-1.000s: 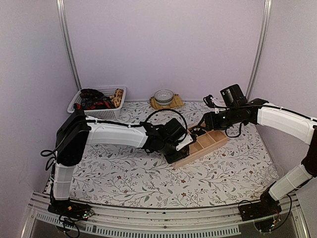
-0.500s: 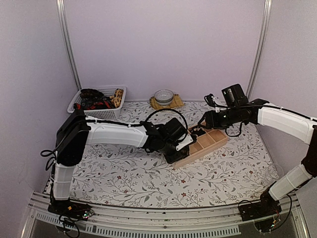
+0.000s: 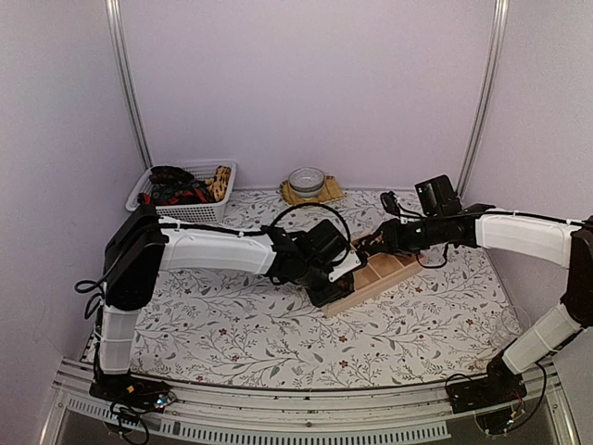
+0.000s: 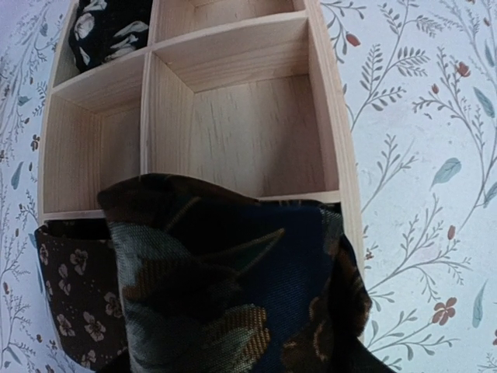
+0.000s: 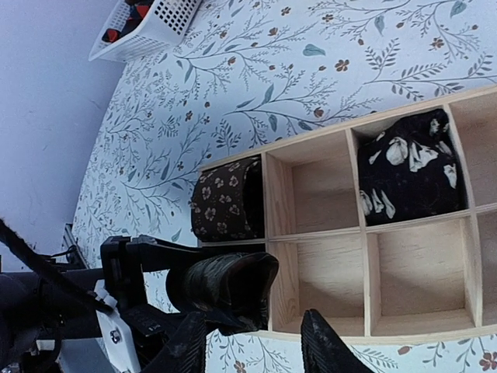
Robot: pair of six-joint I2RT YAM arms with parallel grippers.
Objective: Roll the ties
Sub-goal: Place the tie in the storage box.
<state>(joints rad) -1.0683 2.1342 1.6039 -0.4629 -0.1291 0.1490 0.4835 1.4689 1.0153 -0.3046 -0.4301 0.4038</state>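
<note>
The left gripper point(image 3: 334, 278) holds in its jaws a rolled tie point(image 4: 233, 287), dark with leaf motifs, at the mouth of the end corner cell of the wooden divider box point(image 4: 147, 116), beside a brown floral roll point(image 5: 225, 198). The right gripper point(image 5: 256, 350) hovers farther off, jaws wide and empty.

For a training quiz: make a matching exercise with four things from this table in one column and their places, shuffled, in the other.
Things
1. bowl
2. white basket
3. black tie with white flowers
4. brown flowered tie

Places
A. end compartment of the wooden box
B. back left corner of the table
C. on the tan mat at the back
D. third compartment from the box's end

Pairs: 1-C, 2-B, 3-D, 4-A
</note>
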